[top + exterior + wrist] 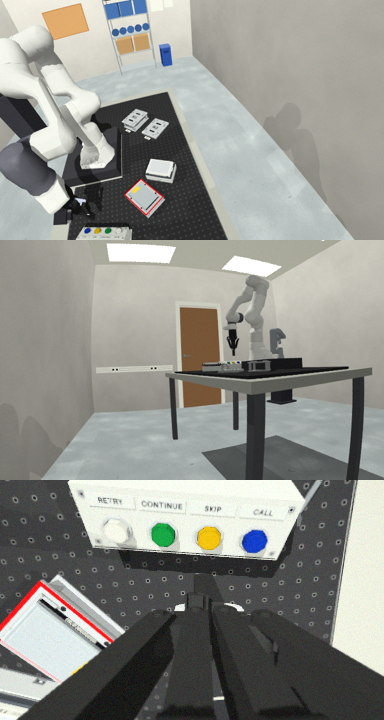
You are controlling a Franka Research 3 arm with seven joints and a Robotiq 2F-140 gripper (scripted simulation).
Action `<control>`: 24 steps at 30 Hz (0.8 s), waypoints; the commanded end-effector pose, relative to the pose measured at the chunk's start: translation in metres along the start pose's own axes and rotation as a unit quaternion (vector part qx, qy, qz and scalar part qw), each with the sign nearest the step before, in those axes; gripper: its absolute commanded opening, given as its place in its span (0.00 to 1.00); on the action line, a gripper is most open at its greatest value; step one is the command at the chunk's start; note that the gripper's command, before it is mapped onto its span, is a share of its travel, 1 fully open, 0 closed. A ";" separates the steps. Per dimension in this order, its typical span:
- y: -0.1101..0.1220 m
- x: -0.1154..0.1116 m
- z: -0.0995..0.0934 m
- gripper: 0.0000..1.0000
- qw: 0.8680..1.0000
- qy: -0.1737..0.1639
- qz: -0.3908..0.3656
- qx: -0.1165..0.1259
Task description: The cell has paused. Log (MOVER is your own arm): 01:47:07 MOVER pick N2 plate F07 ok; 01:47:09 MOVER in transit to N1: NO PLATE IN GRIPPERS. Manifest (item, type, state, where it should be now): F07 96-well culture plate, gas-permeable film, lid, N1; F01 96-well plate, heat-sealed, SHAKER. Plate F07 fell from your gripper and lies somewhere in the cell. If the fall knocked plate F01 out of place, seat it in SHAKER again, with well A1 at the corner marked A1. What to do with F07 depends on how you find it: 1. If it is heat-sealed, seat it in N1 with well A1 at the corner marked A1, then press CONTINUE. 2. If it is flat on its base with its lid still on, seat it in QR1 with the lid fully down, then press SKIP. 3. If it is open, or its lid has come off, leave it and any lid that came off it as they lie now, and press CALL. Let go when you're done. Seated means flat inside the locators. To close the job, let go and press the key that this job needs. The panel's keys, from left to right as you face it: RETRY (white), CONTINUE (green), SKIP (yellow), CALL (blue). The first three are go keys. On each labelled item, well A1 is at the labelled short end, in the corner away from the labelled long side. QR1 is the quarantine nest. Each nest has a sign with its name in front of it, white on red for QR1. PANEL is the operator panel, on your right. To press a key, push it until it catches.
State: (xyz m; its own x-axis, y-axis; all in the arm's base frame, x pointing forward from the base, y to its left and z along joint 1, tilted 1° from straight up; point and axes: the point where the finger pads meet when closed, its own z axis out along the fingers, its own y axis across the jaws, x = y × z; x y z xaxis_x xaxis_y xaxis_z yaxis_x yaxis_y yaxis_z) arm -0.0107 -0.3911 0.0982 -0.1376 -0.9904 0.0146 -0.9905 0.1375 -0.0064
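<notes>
My gripper (82, 208) is shut and empty. It hangs above the mat just short of the operator panel (103, 232). In the wrist view the fingertips (204, 602) point at the mat below the panel (186, 520), roughly under the gap between the green CONTINUE key (163, 534) and the yellow SKIP key (209, 537). The white RETRY key (116, 531) and the blue CALL key (254, 541) flank them. A lidded plate with a yellow label (143, 196) (50, 635) lies flat in the red-framed QR1 nest. A white sealed plate (160, 167) sits on the shaker.
Two empty grey nests (135, 119) (155, 128) stand at the far end of the mat. The arm's black base block (93, 158) is to the left. The table's edge runs close beside the panel. In the low side view the gripper (233, 350) hangs above the panel (230, 363).
</notes>
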 end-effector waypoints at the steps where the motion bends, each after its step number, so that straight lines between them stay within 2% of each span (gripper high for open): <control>1: 0.006 0.002 0.000 0.10 0.999 0.000 0.032 -0.003; 8: 0.005 0.002 0.000 0.10 1.000 0.001 0.032 -0.001; 12: -0.002 0.006 -0.002 0.10 1.000 0.007 0.028 0.010; 16: -0.017 0.013 -0.007 0.10 0.999 0.021 0.020 0.032; 19: -0.034 0.022 -0.013 0.10 0.998 0.038 0.012 0.058; 21: -0.034 0.022 -0.013 0.10 0.998 0.038 0.012 0.058; 24: -0.055 0.034 -0.023 0.10 0.994 0.061 0.001 0.090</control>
State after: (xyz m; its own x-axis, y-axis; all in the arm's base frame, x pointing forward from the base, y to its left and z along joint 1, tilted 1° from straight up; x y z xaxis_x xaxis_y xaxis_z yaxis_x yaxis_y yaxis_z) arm 0.0242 -0.4141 0.1132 -0.1817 -0.9800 0.0812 -0.9768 0.1704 -0.1296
